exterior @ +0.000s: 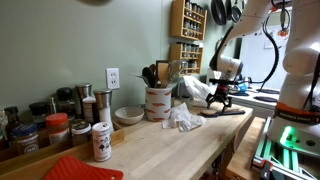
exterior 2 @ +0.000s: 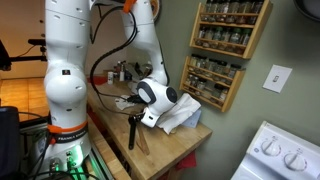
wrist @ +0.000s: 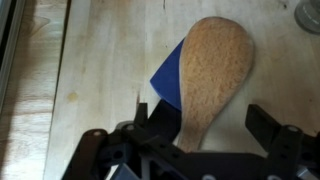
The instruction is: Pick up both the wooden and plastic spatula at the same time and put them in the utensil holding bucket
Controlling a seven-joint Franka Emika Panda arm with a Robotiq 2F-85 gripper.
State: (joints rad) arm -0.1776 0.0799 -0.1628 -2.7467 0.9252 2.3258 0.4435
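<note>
Two utensils, a light wooden spatula (wrist: 215,65) and a blue plastic spatula (wrist: 163,86), lay together under the open gripper (wrist: 195,140) on the pale wooden table (wrist: 90,60)

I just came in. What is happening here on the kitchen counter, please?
A robot arm is working at a wooden counter. Its gripper is at a wooden spatula, whose handle runs between the fingers. A blue plastic spatula lies partly under it. The fingers are open and do not clamp them yet. The utensil holder, which has other tools in it, stands farther along, past a white cloth. Neither spatula is in it yet.
</note>
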